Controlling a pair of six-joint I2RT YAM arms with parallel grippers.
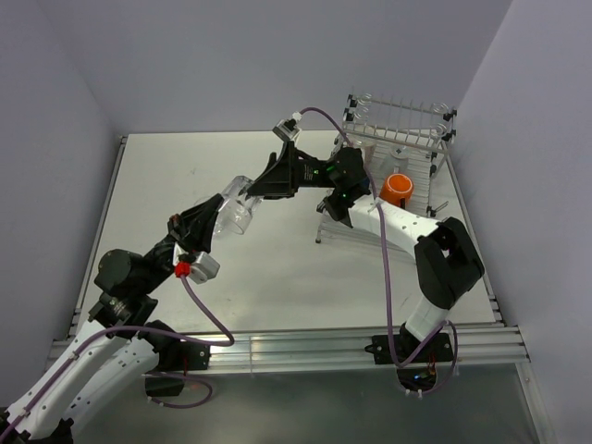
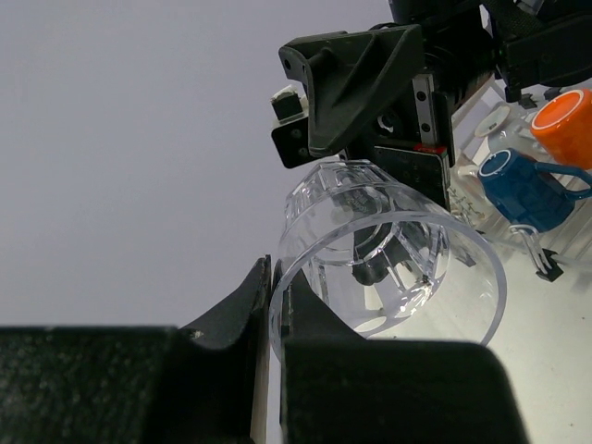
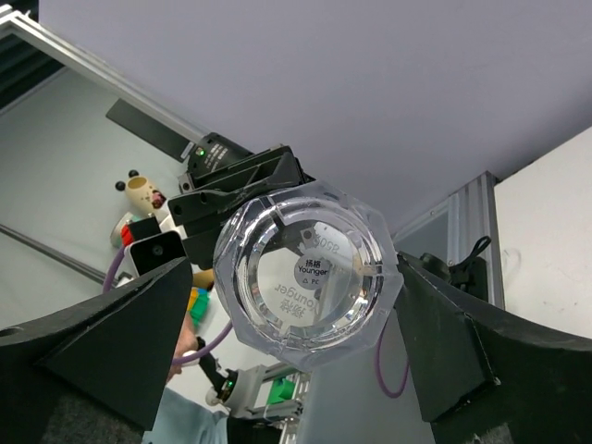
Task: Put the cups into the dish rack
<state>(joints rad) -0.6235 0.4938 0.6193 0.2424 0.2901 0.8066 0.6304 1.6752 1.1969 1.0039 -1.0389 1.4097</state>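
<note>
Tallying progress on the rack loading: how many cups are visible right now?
3. A clear tumbler pinched at its rim by the left fingers; an orange mug in the dish rack; a blue mug beside it. Others may be hidden.

Clear tumbler (image 2: pixel 388 259) — transparent, glossy, faceted, smooth-walled. Dish rack (image 1: pixel 400 137) — thin silver-white metal wire with a slight sheen. Orange mug (image 1: pixel 398 188) and blue mug (image 2: pixel 523 190) — opaque, smooth, softly glossy. Table (image 1: pixel 185 176) — matt white, smooth.

2 black-and-white arms (image 1: pixel 435 268) with purple cables (image 1: pixel 387 296).
</note>
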